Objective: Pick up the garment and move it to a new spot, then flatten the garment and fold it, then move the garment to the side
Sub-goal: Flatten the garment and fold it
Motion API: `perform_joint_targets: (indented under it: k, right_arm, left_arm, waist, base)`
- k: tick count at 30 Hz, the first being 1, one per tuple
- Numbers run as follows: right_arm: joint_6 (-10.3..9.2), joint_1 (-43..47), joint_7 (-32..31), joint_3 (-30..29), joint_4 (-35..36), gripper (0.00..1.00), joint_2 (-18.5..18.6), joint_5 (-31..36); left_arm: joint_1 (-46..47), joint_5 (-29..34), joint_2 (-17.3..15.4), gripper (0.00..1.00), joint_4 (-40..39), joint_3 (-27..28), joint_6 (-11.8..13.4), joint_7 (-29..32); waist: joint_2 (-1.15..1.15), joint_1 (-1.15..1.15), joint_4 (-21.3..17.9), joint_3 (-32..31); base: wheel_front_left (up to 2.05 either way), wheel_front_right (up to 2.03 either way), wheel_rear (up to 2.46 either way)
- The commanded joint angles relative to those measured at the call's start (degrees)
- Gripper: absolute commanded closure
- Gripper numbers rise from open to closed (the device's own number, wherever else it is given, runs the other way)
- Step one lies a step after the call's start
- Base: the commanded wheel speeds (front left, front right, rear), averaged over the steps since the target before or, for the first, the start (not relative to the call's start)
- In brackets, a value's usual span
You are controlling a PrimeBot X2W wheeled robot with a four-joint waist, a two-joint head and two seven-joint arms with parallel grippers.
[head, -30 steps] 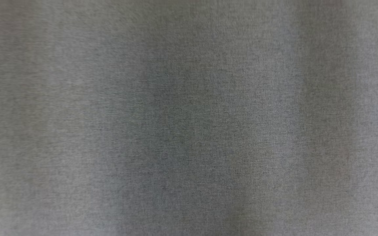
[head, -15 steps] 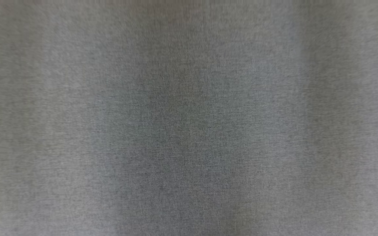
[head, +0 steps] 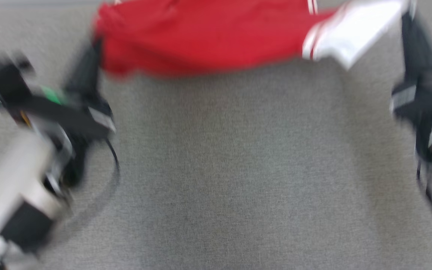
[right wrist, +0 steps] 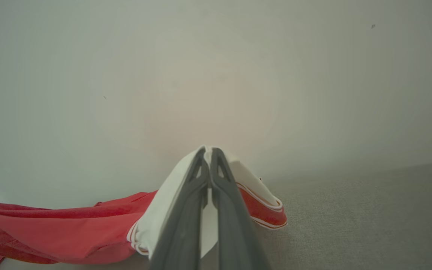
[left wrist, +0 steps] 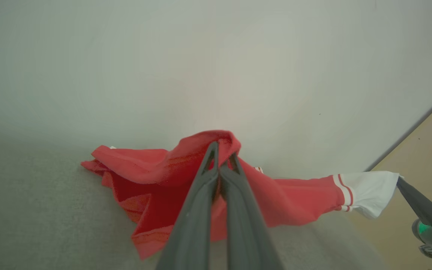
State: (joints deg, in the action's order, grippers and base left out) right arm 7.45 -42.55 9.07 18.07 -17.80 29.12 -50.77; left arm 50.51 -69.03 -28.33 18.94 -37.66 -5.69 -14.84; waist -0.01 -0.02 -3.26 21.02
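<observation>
Where grey surf. [head: 219, 168] meets pale wall [left wrist: 201, 56] (rear), garment [head: 201, 33] spans.

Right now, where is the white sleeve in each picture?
Head view: the white sleeve is at the top right, blurred.
Left wrist view: it is at the far right, below the middle, reaching toward the right gripper.
Right wrist view: it is at the bottom centre, wrapped around that gripper's fingers.
Shared landmark: the red body of the garment, which lies to the sleeve's left in every view.
</observation>
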Motion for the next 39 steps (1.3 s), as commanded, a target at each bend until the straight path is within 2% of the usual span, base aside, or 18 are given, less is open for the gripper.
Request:
perform_joint_targets:
  k: [1,6,11,14,19,24,30,39]
  right_arm:
    - [0.09,2.9,0.0,-0.5,1.0,1.0,-0.1,-0.5]
    - [0.09,19.4,-1.4,-6.5,7.9,1.0,-1.9,-0.1]
    - [0.09,34.8,-4.1,-12.8,14.2,1.0,-5.4,2.0]
    - [0.09,42.6,-6.3,-16.4,16.7,1.0,-8.4,3.8]
    - [0.09,52.3,-11.0,-21.7,21.1,1.0,-12.7,6.4]
    - [0.09,57.0,-15.3,-25.7,24.9,1.0,-15.5,9.1]
    - [0.09,57.7,-18.2,-26.3,25.7,1.0,-18.0,11.2]
    - [0.09,53.8,-19.5,-24.7,24.2,1.0,-16.5,14.4]
  left_arm:
    - [-2.4,0.2,0.5,1.0,-0.9,0.1,0.2,-0.3]
    - [-15.7,4.1,3.4,1.0,-5.3,3.4,1.7,-0.4]
    - [-27.4,6.5,5.6,1.0,-6.9,4.7,0.6,-0.4]
    - [-32.5,8.3,5.0,1.0,-6.2,4.4,0.3,-0.4]
    - [-40.5,8.9,5.0,1.0,-5.6,7.2,0.4,-0.4]
    - [-44.6,10.5,4.4,1.0,-5.0,7.5,1.1,-0.4]
    - [-45.9,12.3,6.1,1.0,-2.1,8.6,0.8,-0.4]
    - [-42.7,16.5,6.8,1.0,0.0,9.5,-0.2,-0.4]
  waist:
    - [0.01,0.02,0.6,-4.0]
    - [0.01,0.02,1.8,-7.1]
    - [0.01,0.02,2.8,-9.8]
    - [0.01,0.02,3.3,-11.1]
    - [0.01,0.02,3.5,-13.0]
    - [0.01,0.02,3.2,-13.1]
    - [0.01,0.02,3.2,-13.5]
    - [0.01,0.02,2.9,-13.7]
  base:
    - [0.0,0.0,0.0]
    - [0.0,0.0,0.0]
    - [0.0,0.0,0.0]
    - [0.0,0.0,0.0]
    - [0.0,0.0,0.0]
    - [0.0,0.0,0.0]
    - [0.0,0.0,0.0]
    - [0.0,0.0,0.0]
